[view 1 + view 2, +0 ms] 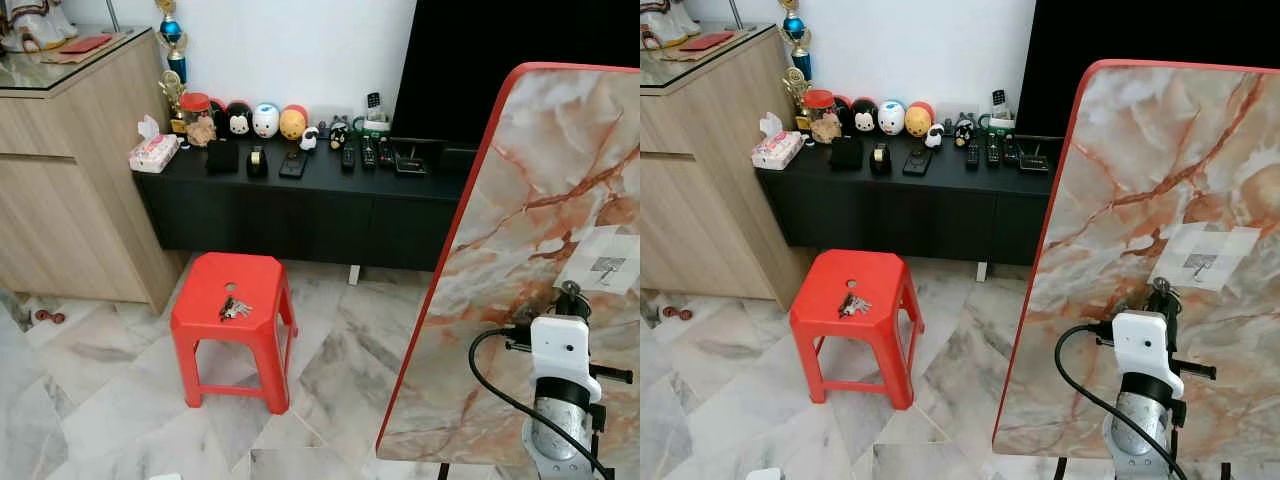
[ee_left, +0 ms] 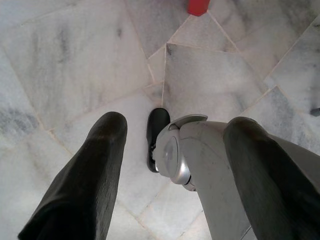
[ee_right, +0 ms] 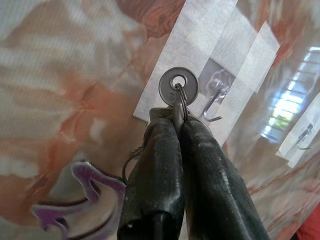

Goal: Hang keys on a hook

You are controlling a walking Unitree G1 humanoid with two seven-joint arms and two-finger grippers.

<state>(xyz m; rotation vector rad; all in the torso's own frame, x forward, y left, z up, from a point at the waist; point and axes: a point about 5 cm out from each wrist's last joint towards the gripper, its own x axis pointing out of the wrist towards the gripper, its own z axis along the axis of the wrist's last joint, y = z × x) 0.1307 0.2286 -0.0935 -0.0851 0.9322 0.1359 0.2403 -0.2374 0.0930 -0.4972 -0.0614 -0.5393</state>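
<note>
R gripper (image 3: 175, 120) is clamping the key (image 3: 178, 86) upright, w/ its hole sitting just left of the clear hook (image 3: 214, 102) on the marble board (image 1: 540, 200); L gripper (image 2: 170, 165) is hanging idle, fingers apart.

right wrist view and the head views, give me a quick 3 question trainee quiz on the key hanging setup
1. True or false: the right gripper is shut on a key.
2. Where is the hook? A) on the marble board B) on the red stool C) on the wooden cabinet
3. What lies on the red stool?

Key: 1 true. 2 A. 3 a bunch of keys.
</note>
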